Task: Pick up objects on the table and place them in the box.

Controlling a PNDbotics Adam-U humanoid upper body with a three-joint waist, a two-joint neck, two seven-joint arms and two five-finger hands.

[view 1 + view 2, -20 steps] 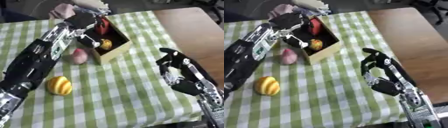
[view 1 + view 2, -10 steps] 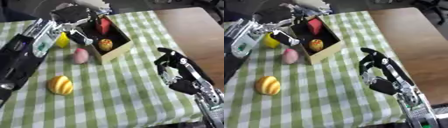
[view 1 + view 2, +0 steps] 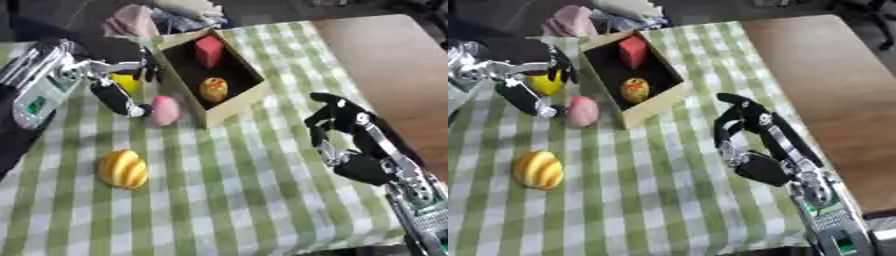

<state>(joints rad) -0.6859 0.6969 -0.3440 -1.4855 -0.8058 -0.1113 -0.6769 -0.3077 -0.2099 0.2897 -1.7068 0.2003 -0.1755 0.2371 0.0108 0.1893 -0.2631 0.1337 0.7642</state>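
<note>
The desk [image 3: 262, 200] is covered with a green and white checked cloth, and its bare brown wood shows on the right side. An open cardboard box [image 3: 234, 102] stands at the far middle of the cloth. Inside it lie a red block [image 3: 209, 49] at the far end and a small yellow-orange round fruit [image 3: 213, 89] nearer to the front.

The left hand [image 3: 109, 80] is just left of the box, over the cloth. Its fingers [image 3: 112, 99] are spread and partly straight, and they hold nothing. One dark finger points down toward a pink egg-shaped object [image 3: 164, 110], which lies on the cloth just beside the box wall; if they touch, I cannot tell. A yellow object [image 3: 544, 84] is partly hidden behind this hand.

A yellow ribbed bread roll lies on the cloth nearer to the robot, well apart from the box.

The right hand [image 3: 354, 145] rests over the right part of the cloth, fingers relaxed and pointing left, and it holds nothing.
</note>
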